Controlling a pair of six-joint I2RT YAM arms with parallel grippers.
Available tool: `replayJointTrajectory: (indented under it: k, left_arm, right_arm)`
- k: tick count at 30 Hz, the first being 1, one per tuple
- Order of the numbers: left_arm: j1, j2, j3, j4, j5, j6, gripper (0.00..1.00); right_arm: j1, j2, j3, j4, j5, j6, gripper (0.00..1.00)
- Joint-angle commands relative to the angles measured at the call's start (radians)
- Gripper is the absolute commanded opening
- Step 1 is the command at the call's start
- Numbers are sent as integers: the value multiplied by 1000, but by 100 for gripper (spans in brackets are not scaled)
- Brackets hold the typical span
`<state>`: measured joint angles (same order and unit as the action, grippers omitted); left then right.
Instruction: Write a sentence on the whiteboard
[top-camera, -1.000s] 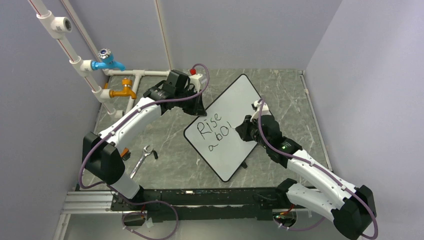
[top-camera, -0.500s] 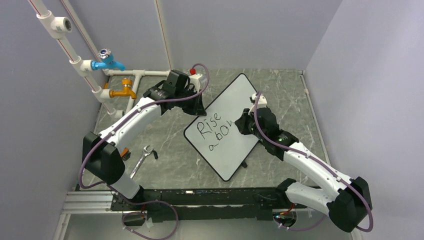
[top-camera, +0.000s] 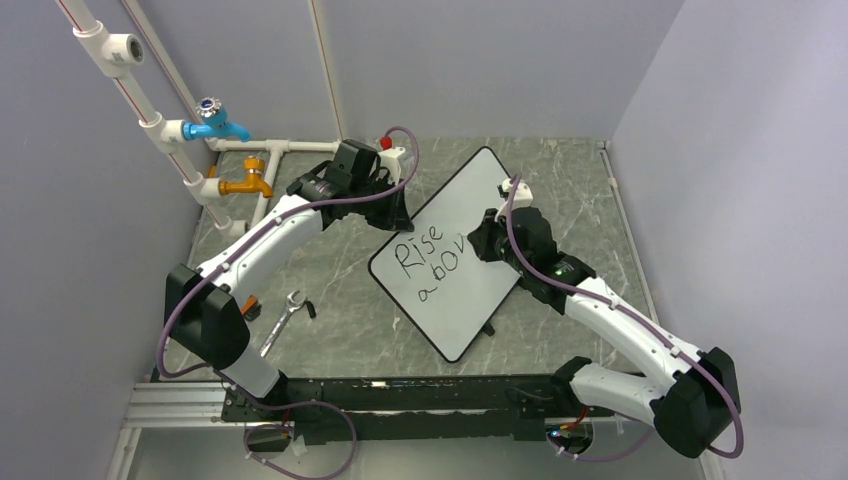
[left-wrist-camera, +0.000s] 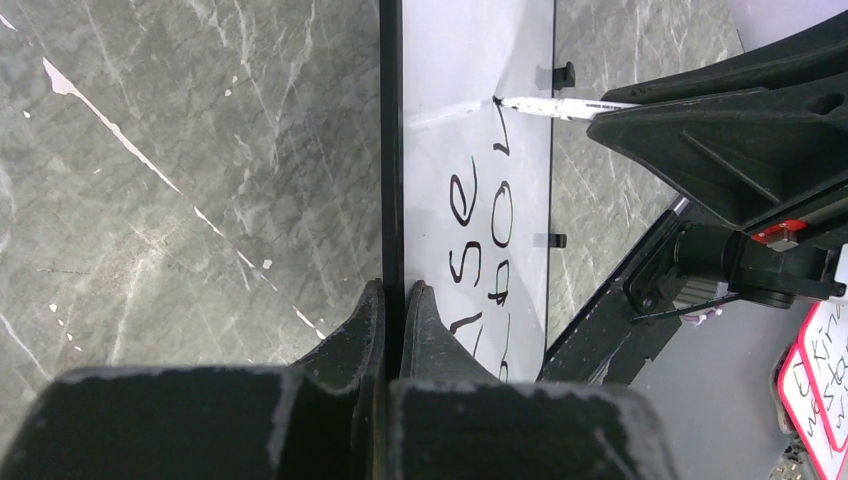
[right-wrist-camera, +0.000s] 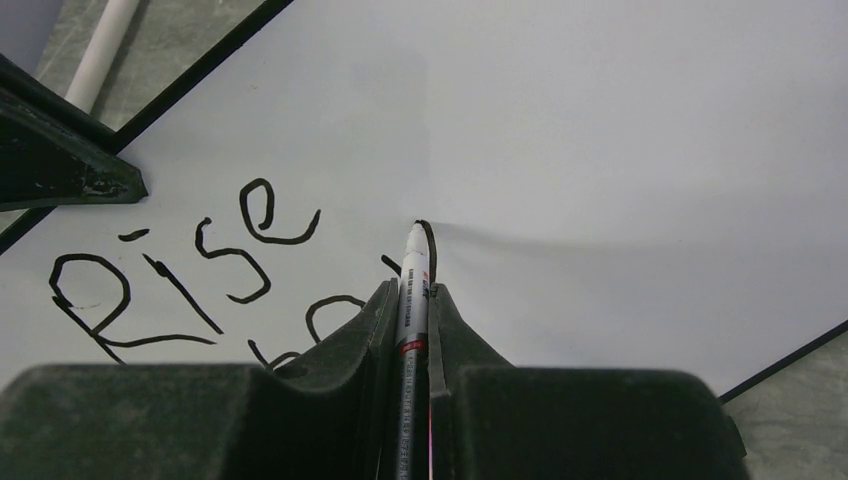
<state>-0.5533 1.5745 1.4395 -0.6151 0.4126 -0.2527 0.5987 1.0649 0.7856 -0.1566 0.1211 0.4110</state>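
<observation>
Whiteboard (top-camera: 457, 302) seems stiff, light and slick; left gripper (left-wrist-camera: 393, 290) pinches its thin rim, right gripper (right-wrist-camera: 412, 290) clamps the marker (right-wrist-camera: 415, 250).

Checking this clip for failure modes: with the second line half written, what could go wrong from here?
1. The left gripper clamps the whiteboard only by its thin rim. Pressure from the marker could swing or slip the board and skew the letters.
2. The right gripper sits low over the fresh second line, so it might smear the ink.
</observation>
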Motion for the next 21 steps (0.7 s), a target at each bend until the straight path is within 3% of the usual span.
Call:
replayJointTrajectory:
  k: [1, 21]
  left_arm:
    - [-14, -23, 12, 6, -44, 43, 0]
    - [-16, -34, 10, 8, -46, 43, 0]
  right_arm:
    - [-3, -54, 44, 13, 8, -18, 0]
    - [-46, -91, -21, -4, 6, -17, 0]
